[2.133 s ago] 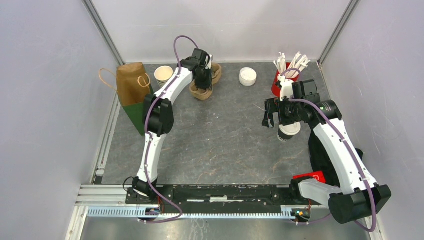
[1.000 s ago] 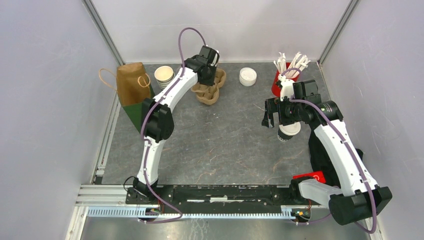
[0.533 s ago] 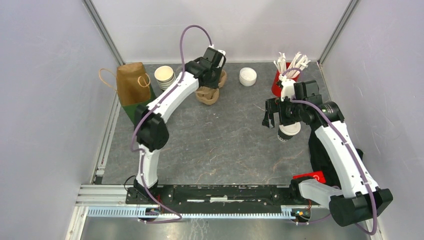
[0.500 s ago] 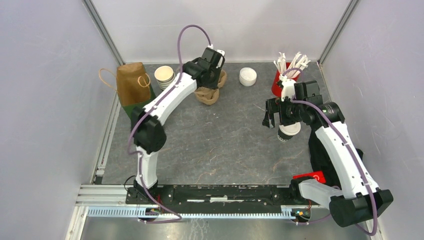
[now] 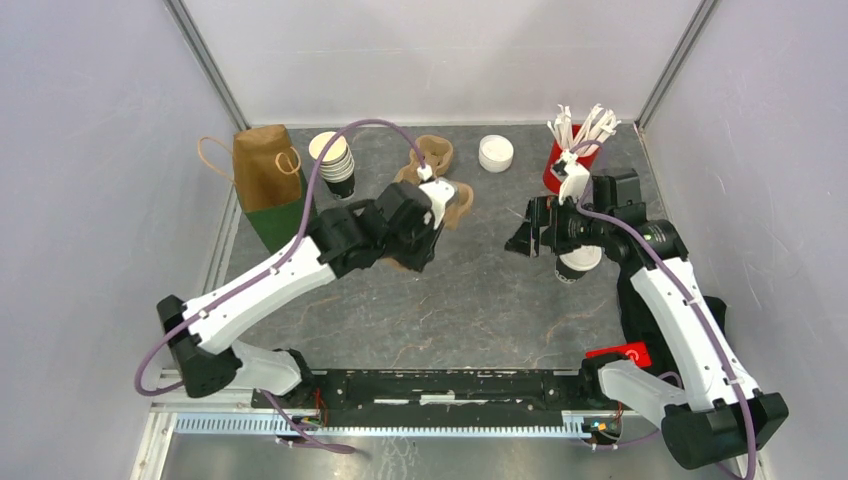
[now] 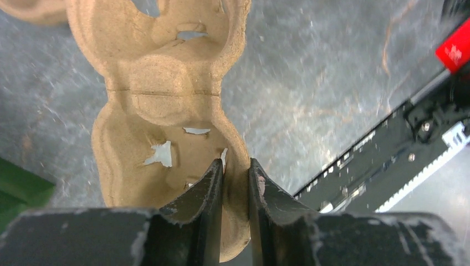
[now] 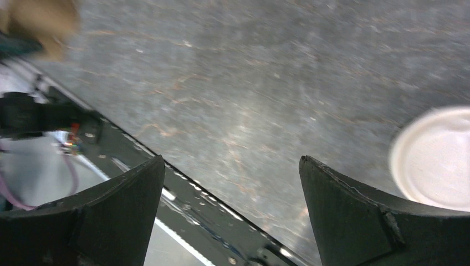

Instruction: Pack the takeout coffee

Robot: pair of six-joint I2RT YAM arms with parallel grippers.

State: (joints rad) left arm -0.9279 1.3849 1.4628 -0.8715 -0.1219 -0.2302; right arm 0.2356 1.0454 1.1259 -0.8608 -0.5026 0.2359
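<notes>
coffee cup (image 5: 578, 265): white lid, dark body, upright on table (image 5: 450, 300) by r end effector (image 7: 229, 166), jaws wide apart. l end effector (image 6: 235, 166) pinches cardboard tray (image 6: 166, 111) edge.

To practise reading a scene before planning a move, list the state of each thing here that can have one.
cup carrier: pinched at its rim.
left gripper: fingers shut on the cup carrier.
right gripper: fingers open, holding nothing.
takeout coffee: upright, lid on, not gripped.
paper bag: standing.
cup stack: upright, lidless.
</notes>
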